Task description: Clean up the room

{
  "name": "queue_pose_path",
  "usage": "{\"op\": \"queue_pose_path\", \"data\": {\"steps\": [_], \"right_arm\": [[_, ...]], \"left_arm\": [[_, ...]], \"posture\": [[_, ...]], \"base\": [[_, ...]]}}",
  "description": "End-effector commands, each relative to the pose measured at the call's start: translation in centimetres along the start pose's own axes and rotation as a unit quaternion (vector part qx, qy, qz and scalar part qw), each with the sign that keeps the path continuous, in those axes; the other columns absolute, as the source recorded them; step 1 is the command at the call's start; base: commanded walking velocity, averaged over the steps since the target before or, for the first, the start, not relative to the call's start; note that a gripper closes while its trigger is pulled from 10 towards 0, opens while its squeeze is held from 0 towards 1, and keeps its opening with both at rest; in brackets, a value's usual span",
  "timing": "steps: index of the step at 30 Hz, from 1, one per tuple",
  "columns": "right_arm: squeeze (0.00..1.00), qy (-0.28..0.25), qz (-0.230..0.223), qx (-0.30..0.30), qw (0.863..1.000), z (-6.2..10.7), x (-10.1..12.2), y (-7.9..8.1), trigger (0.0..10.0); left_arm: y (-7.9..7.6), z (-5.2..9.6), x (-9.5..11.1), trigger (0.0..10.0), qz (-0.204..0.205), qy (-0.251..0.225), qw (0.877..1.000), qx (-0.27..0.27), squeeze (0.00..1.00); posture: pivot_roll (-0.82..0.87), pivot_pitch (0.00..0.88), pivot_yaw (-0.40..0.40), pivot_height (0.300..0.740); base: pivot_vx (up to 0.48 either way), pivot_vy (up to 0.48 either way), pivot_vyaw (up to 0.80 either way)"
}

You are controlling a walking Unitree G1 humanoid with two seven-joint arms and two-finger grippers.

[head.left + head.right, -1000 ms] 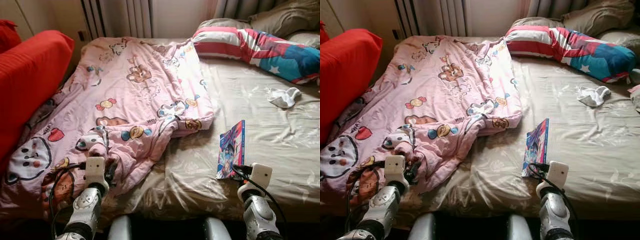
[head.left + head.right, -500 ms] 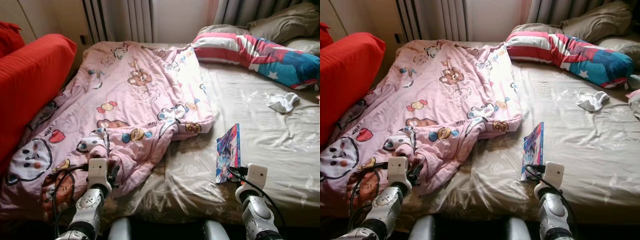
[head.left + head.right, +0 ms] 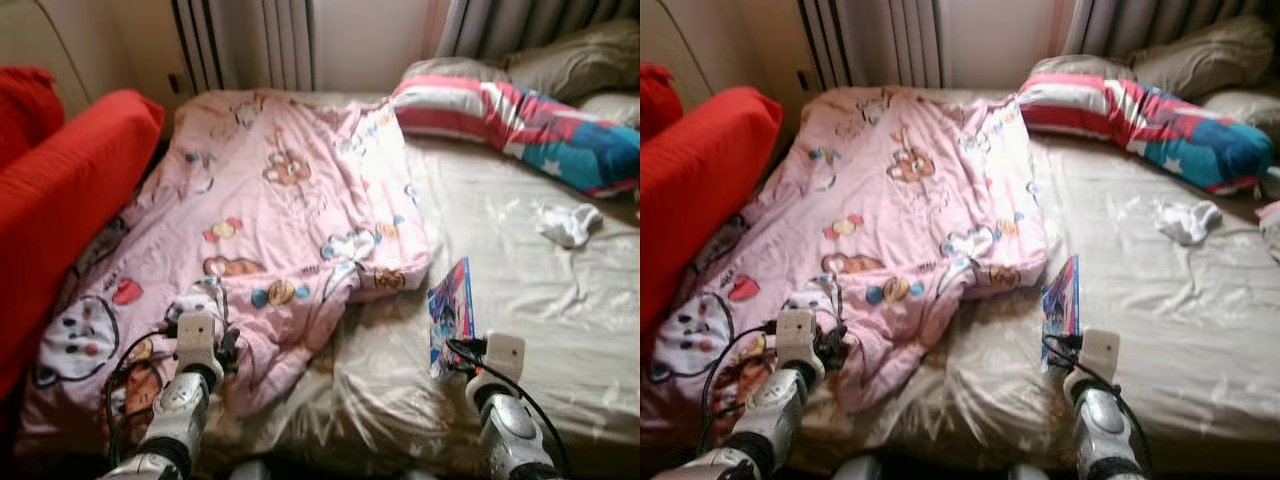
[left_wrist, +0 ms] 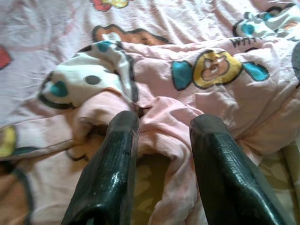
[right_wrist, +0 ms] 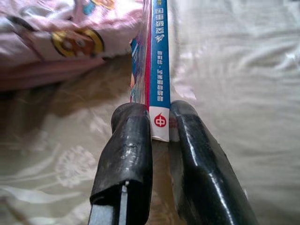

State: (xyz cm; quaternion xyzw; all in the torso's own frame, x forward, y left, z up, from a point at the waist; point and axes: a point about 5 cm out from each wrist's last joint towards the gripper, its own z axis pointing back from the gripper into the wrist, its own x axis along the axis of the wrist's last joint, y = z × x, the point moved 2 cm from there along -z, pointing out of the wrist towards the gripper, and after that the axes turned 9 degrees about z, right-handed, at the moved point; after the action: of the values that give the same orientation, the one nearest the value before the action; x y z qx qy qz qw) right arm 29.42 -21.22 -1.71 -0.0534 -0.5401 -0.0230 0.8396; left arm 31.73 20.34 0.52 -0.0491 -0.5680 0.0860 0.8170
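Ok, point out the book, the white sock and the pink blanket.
book (image 5: 157, 61), right wrist view, blue spine.
white sock (image 3: 568, 222), left eye view, its middle.
pink blanket (image 3: 270, 210), left eye view, flat middle area.

— What sort of place?
— A bedroom in a home, judging by the bed (image 3: 520, 270) under a crumpled beige sheet.
— Any further proof?
— A pink cartoon-print quilt (image 3: 270, 230) spread over the bed's left half. A striped red, white and blue pillow (image 3: 520, 115) at the head, with plain beige pillows (image 3: 570, 65) behind.
— And around the bed?
— A red sofa cushion (image 3: 70, 190) at the left side, a bare far wall, grey curtains (image 3: 530, 22) beside it.
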Motion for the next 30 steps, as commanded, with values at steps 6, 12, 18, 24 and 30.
{"op": "queue_pose_path", "data": {"steps": [6,12,18,24,30], "right_arm": [[0.00,0.009,0.003,-0.024,1.000,0.2,-0.6,-0.4,10.0],[0.00,-0.006,-0.018,-0.054,0.998,0.5,-0.5,-1.4,10.0],[0.00,-0.013,0.014,-0.031,0.999,0.3,-0.1,-0.7,10.0],[0.00,-0.011,0.012,-0.029,0.999,0.4,-0.3,-0.3,10.0],[0.00,-0.007,0.016,-0.027,0.999,0.5,-0.6,-0.4,10.0]], "left_arm": [[1.6,1.1,-2.5,10.0,0.003,0.051,0.998,0.032,0.00],[2.8,2.7,-5.6,10.0,-0.001,0.112,0.992,0.057,0.00],[3.3,3.9,-7.7,10.0,0.005,0.152,0.985,0.075,0.00],[3.0,4.3,-8.6,10.0,0.001,0.173,0.982,0.074,0.00],[3.1,4.5,-8.9,10.0,0.000,0.182,0.981,0.075,0.00]], "posture": [[0.01,0.000,-0.025,0.740],[0.01,0.000,-0.022,0.740],[0.01,0.000,-0.020,0.740],[0.00,0.000,-0.018,0.740],[0.01,0.000,-0.021,0.740]], "base": [[0.000,0.000,0.00],[0.000,0.000,0.00],[0.000,0.000,0.00],[0.000,0.000,0.00],[0.000,0.000,0.00]]}}
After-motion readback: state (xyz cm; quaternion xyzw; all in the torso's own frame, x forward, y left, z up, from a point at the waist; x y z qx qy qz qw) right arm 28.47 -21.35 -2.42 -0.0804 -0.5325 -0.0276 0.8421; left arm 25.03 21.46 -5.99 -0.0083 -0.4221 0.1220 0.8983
